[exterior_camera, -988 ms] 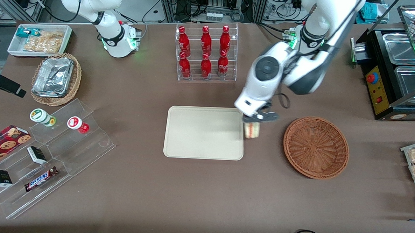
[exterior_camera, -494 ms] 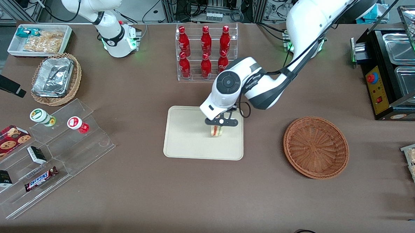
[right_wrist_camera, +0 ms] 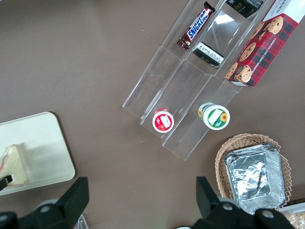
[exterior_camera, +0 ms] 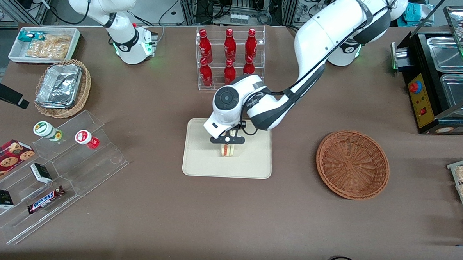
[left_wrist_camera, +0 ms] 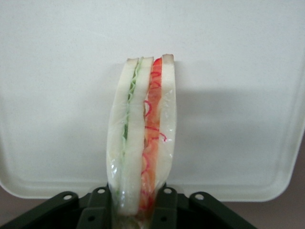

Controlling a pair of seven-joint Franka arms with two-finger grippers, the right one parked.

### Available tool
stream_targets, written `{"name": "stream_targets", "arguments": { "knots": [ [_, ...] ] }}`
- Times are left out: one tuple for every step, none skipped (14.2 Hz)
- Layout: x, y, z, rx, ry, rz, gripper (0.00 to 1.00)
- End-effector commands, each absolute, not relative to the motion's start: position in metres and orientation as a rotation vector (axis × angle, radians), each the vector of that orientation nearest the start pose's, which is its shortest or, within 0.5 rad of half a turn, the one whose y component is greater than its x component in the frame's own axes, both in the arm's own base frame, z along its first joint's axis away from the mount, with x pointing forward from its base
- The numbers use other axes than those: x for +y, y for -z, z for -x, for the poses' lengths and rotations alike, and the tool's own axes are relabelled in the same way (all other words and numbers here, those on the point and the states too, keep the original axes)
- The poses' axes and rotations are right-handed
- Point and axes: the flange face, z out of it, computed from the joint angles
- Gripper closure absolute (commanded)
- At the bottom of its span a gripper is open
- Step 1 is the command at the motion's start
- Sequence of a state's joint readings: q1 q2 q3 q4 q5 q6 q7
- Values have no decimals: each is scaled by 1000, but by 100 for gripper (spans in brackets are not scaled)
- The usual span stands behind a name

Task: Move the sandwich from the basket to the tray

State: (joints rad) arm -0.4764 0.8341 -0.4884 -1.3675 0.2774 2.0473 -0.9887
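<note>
Claw clamped tight on the sandwich, over the middle of the tray. Up close from the wrist: white bread, green and red filling edge-on. From the front: basket sitting bare, toward the working arm's end of the surface.

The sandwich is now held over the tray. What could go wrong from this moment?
1. The gripper holds the sandwich on edge by one end over the tray. If released like this, it may topple rather than lie flat.
2. The soft bread bulges above the fingers; the squeeze may deform it.
3. The wrap looks glossy, so it might cling to a finger on opening.
</note>
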Motion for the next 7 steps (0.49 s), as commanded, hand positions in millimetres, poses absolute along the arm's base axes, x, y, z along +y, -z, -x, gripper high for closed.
{"name": "stream_targets", "arguments": {
  "knots": [
    [-536,-269,-507,-72,-111,3155,0],
    [-529,-283,-513,-76,-88,3129,0],
    [-517,-307,-515,-67,-55,3070,0],
    [-504,-338,-519,-68,-22,3045,0],
    [-476,-371,-534,-124,6,3039,0],
    [-439,-398,-542,-166,4,3002,0],
    [-410,-431,-537,-165,-1,2978,0]
  ]
}}
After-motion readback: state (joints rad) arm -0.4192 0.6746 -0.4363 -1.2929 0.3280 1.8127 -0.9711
